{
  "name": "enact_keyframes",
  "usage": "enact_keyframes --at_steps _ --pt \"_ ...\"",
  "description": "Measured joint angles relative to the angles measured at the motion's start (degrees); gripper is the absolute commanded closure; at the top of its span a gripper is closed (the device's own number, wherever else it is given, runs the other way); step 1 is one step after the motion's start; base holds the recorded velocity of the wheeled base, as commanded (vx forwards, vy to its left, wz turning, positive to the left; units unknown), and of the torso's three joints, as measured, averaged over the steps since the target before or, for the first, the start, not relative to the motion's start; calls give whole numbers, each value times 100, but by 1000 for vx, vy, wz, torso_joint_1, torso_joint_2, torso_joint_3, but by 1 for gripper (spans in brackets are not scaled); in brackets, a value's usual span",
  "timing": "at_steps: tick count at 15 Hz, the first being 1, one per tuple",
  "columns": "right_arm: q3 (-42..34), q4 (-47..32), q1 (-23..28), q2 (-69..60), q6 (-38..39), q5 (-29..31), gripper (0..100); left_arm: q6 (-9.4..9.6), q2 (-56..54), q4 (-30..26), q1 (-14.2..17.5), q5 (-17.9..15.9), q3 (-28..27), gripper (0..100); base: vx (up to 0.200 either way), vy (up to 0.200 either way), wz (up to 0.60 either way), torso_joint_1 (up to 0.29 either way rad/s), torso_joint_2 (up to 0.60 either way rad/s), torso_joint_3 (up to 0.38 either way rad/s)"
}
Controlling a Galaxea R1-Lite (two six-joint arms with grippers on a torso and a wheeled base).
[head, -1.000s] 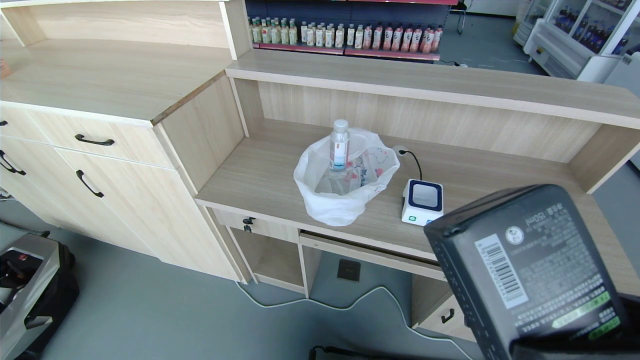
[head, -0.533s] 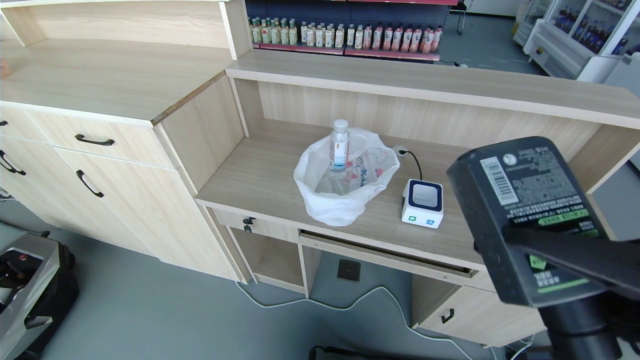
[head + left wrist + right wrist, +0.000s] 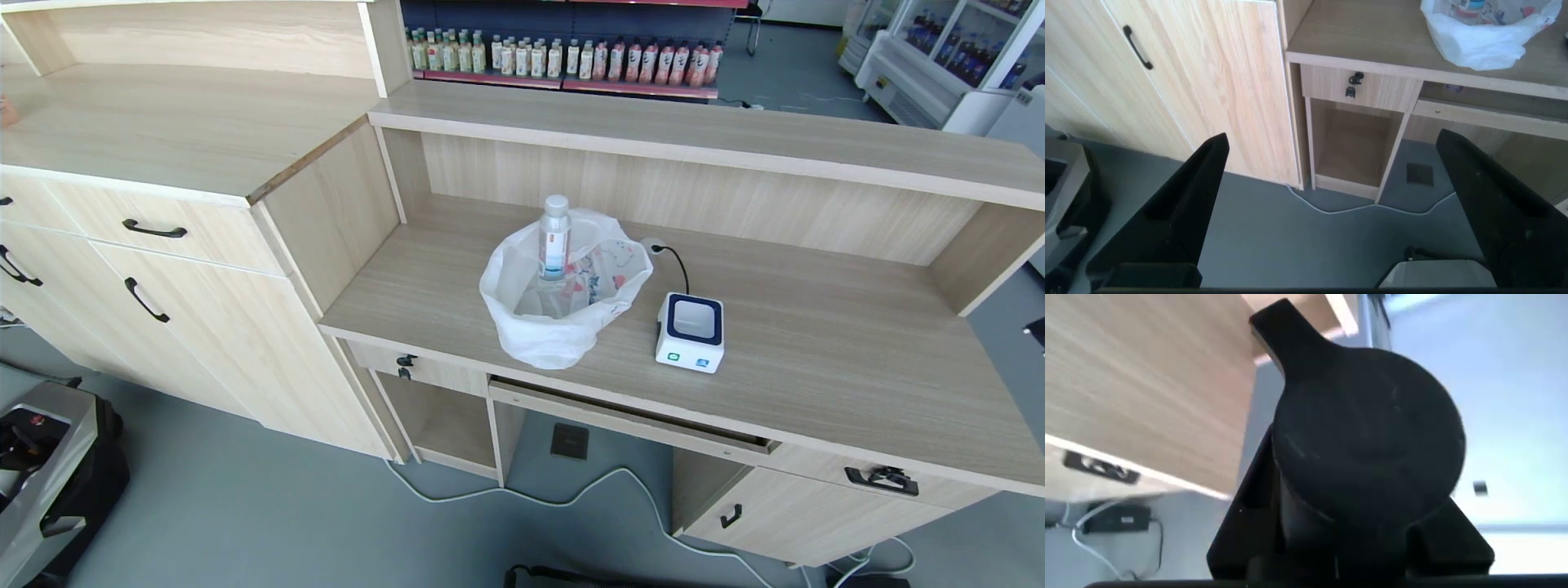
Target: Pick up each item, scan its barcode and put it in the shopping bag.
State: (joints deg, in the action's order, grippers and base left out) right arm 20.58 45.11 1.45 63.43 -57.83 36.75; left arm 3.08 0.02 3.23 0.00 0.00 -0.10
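Left pincer, one: fingers are standing wide apart, gripping nothing, hanging low before the cabinet fronts.
Shopping bag, one, white: sitting on the counter, well ahead of and above that pincer, mouth gaping to take goods.
Clear drink bottle, one: standing upright inside the bag, seemingly already scanned.
Barcode scanner, one: lying just beside the bag, window facing up for passing labels.
Right pincer, one: appearing to be clamping a black capped container, one, off the counter's right end, probably awaiting scanning.
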Motion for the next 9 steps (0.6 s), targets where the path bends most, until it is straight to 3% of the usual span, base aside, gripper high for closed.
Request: enact_keyframes --at_steps 3,5,9 --pt "-22 -1440 1429 -62 1930 974 100 0 0 0 0 0 0 0 0 0 0 0 0 0" --pt "127 -1785 1798 63 3068 1145 100 0 0 2 0 0 0 0 0 0 0 0 0 0" --pt "144 -2360 2261 239 3734 1235 100 0 0 2 0 0 0 0 0 0 0 0 0 0"
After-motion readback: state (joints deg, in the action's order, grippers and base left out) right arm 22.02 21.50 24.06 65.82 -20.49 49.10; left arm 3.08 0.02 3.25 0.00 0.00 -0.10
